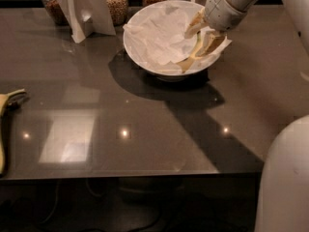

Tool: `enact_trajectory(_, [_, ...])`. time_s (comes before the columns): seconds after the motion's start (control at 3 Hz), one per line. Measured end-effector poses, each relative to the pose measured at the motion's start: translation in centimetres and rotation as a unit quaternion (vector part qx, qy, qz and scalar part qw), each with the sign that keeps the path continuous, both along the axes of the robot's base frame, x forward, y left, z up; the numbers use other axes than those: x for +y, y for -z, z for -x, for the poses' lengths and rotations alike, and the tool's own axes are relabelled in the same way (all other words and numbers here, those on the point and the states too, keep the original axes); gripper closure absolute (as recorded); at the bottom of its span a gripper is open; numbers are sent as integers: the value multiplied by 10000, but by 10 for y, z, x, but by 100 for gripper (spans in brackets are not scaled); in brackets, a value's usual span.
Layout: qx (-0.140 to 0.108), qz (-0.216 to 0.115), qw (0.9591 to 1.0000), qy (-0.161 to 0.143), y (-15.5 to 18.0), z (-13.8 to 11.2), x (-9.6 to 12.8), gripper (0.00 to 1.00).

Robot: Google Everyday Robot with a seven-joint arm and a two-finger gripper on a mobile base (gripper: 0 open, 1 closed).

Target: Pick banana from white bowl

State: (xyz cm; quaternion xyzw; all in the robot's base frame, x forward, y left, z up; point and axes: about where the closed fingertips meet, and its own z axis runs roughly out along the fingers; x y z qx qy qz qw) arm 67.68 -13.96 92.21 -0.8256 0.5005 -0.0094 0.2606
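The gripper [202, 36] is held inside the white bowl [126, 42]; the banana [192, 59] is seen just beneath it. Whether anything is clamped cannot be told.

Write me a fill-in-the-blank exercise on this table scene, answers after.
The large round white bowl is lined with crumpled white ___. The robot's hand is at the small curved pale-yellow banana on the bowl's ___ side in the picture. A larger greenish-yellow banana lies at the dark table's ___ edge. Missing: paper; right; left.
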Motion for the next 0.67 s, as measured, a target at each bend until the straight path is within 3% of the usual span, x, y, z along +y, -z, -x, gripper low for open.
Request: enact_trajectory(0.67, [241,98,9997,-32,17,2,-4,53])
